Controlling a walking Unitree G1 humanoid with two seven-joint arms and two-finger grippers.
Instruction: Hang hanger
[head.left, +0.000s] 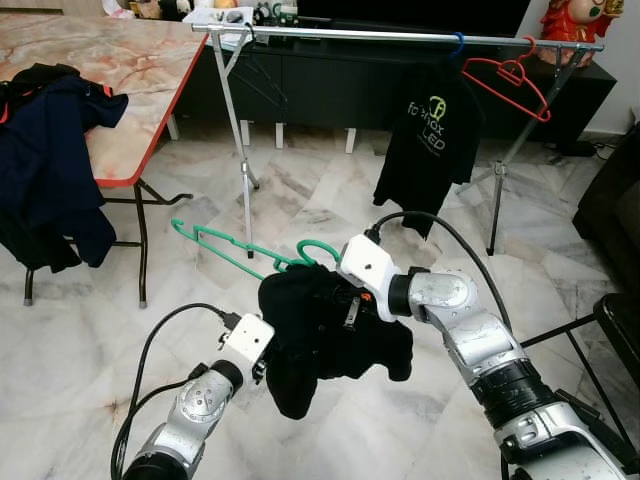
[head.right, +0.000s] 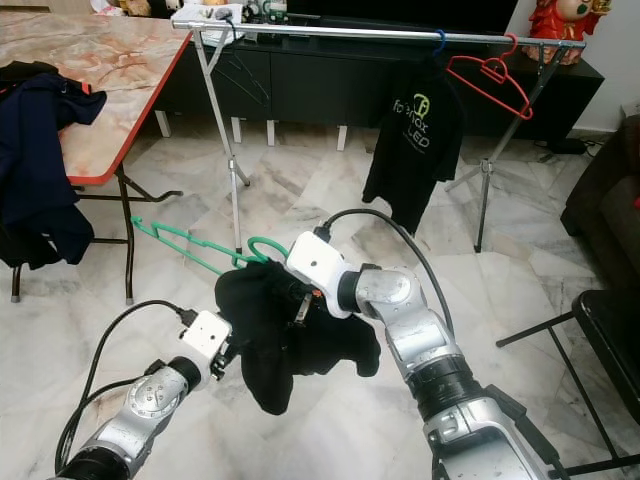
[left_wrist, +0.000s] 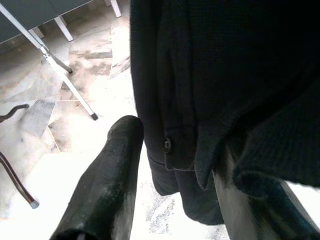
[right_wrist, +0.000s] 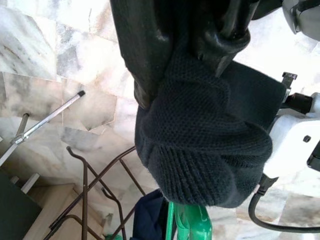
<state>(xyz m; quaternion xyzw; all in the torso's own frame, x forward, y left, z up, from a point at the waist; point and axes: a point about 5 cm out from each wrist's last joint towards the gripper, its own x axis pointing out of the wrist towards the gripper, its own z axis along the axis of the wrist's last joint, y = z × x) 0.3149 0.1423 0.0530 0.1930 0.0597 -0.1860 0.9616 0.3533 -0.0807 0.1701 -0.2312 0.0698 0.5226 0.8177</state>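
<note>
A green hanger (head.left: 232, 250) juts out of a bunched black garment (head.left: 320, 335) held above the marble floor (head.left: 330, 210), in front of the robot. The right gripper (right_wrist: 192, 55) has its fingers pinched shut on the knit fabric near the hanger's hook. The left gripper (left_wrist: 175, 175) sits at the garment's lower edge, fingers spread with cloth hanging between them. Behind stands a clothes rack (head.left: 400, 38) with a black T-shirt (head.left: 430, 140) and a red hanger (head.left: 508, 82). A counter (head.left: 120, 60) on the robot's left carries dark clothes (head.left: 50, 150).
</note>
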